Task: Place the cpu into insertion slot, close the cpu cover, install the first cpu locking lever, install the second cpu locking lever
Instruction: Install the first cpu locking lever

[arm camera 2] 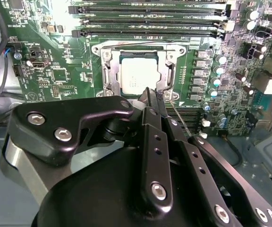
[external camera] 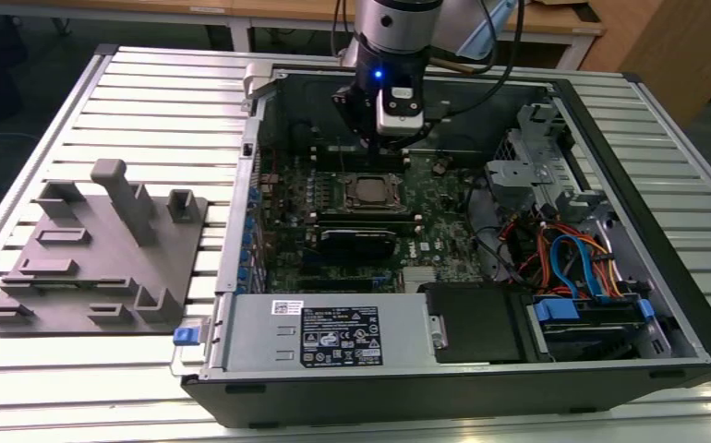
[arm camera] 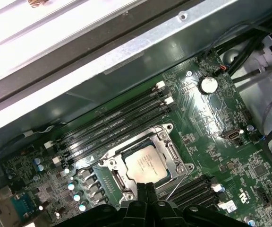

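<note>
- The insertion slot (arm camera 2: 136,46) sits on the green motherboard (arm camera 2: 55,75) inside an open computer case (external camera: 688,305), which lies on a slatted metal worktop (external camera: 146,101).
- The cpu (arm camera 2: 138,75) lies flat in the insertion slot, its dull silver top facing up. In the first wrist view the cpu (arm camera: 145,163) sits squarely inside the slot's frame.
- The cpu cover (arm camera 2: 108,71) is down over the insertion slot. Its metal frame rings the chip, and the chip's top shows through its window.
- The claw (arm camera 2: 154,96) is closed, its two black fingers pressed side by side. I can see nothing between them.
- In both wrist views the fingertips (arm camera: 141,190) are at the insertion slot's edge, on the side of the far bank of memory slots. I cannot tell whether they touch the cover.
- A thin wire locking lever (arm camera 2: 178,116) runs slantwise out from the insertion slot's corner, just beside the fingertips. I cannot tell whether it is latched.
- The long black memory slots (arm camera 2: 145,21) run in parallel rows just beside the insertion slot, on both sides.
- In the exterior view the arm hangs over the case, with the claw (external camera: 380,152) just above the insertion slot's far edge.
- A grey moulded fixture (external camera: 97,249) rests on the worktop outside the case, well apart from the insertion slot.
- The power supply (external camera: 319,332), with its white label, lies inside the case at the near wall, across the board from the insertion slot.
</note>
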`<state>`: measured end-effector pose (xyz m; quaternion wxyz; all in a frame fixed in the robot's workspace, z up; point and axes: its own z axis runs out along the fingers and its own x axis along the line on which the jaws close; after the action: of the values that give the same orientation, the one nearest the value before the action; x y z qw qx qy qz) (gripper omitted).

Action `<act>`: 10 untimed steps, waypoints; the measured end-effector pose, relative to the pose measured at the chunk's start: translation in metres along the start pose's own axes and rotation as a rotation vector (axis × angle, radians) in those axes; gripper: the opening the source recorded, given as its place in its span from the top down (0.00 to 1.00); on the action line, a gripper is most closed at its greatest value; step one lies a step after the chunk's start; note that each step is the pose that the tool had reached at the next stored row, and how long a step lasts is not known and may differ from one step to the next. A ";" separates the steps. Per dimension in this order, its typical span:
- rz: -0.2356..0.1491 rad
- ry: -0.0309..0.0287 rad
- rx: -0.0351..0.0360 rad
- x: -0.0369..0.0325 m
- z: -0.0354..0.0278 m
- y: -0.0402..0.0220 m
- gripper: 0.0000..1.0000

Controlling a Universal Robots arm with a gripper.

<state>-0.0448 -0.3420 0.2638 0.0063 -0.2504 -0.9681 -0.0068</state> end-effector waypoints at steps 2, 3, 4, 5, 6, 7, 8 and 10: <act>-0.005 0.0000 0.0001 0.0000 0.0000 0.0000 0.90; -0.005 0.0000 0.0001 0.0000 0.0000 0.0000 0.90; -0.007 0.0001 0.0001 0.0000 0.0000 0.0000 0.90; -0.009 0.0001 0.0001 0.0000 0.0000 0.0000 0.90; -0.009 0.0001 0.0001 0.0000 0.0000 0.0000 0.90; -0.009 0.0001 0.0001 0.0000 0.0000 0.0000 0.90; -0.009 0.0001 0.0002 0.0000 0.0000 0.0000 0.90; -0.009 0.0001 0.0002 0.0000 0.0000 0.0000 0.90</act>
<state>-0.0448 -0.3420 0.2638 0.0063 -0.2459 -0.9693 -0.0067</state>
